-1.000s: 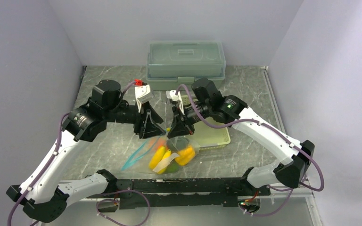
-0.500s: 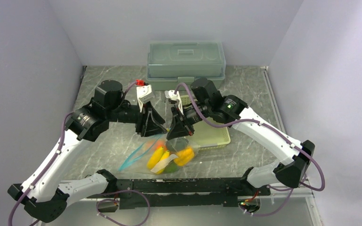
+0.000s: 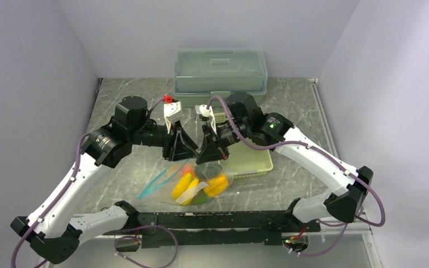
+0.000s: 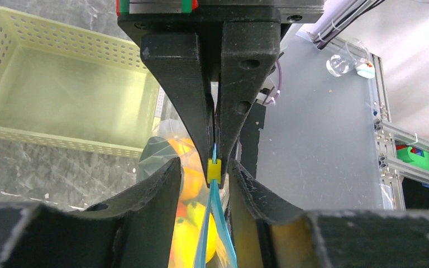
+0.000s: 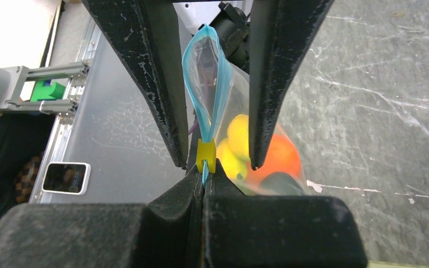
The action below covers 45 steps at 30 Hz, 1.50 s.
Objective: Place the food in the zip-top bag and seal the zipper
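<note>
Teal zipper [image 5: 186, 70] pinched by right claw [image 5: 203, 181]; left claw [image 4: 205, 165] straddles slider [image 4: 214, 171]

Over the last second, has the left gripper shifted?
Yes: the left gripper has edged right, closing on the right gripper, judged against the green lidded box behind.

Open tabletop [image 3: 134, 170] left of bag [image 3: 204, 187], basket [image 3: 254, 162] crowding its right, lidded box [image 3: 220, 70] behind

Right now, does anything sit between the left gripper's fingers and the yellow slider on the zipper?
Nothing visible. The yellow slider sits in the open gap of the left gripper; the right gripper pinches the zipper just beyond it.
</note>
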### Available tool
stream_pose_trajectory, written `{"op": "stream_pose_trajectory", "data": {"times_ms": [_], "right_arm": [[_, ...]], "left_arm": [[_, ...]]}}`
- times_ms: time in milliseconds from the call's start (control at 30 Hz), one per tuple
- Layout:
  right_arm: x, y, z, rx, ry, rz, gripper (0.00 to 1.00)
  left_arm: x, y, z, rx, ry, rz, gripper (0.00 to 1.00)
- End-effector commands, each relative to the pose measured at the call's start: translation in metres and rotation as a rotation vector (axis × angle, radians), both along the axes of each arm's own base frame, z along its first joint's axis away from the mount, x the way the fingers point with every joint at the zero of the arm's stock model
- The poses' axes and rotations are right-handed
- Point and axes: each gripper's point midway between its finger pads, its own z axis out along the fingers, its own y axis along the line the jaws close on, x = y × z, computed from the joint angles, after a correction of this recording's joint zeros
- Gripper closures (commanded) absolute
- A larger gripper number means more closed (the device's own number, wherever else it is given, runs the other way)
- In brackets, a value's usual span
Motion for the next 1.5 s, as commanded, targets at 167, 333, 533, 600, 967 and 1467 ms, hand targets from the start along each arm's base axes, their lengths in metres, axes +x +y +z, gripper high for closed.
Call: {"op": "stream_pose_trajectory", "data": {"times_ms": [167, 333, 533, 600, 967, 1467], "right_arm": [[0.000, 0.005, 0.035, 0.104, -0.057, 0.007, 1.00], [0.001, 0.006, 0.034, 0.107, -0.056, -0.001, 1.00], [0.003, 0.006, 0.035, 0.110, -0.060, -0.016, 1.00], [0.003, 0.005, 0.036, 0.112, -0.067, -0.021, 1.00], [0.019, -0.011, 0.061, 0.169, -0.135, -0.144, 1.00], [0.031, -0.030, 0.072, 0.143, -0.160, -0.248, 1.00]], "left_arm": [[-0.007, -0.004, 0.010, -0.041, -0.005, -0.058, 0.73], [-0.011, -0.005, 0.008, -0.042, 0.008, -0.086, 0.88], [-0.016, -0.003, 0.010, -0.053, -0.001, -0.101, 1.00], [-0.018, -0.002, 0.012, -0.058, -0.010, -0.106, 1.00], [-0.023, 0.003, 0.006, -0.033, -0.007, -0.104, 1.00], [-0.023, 0.009, 0.002, 0.005, -0.033, -0.095, 1.00]]}}
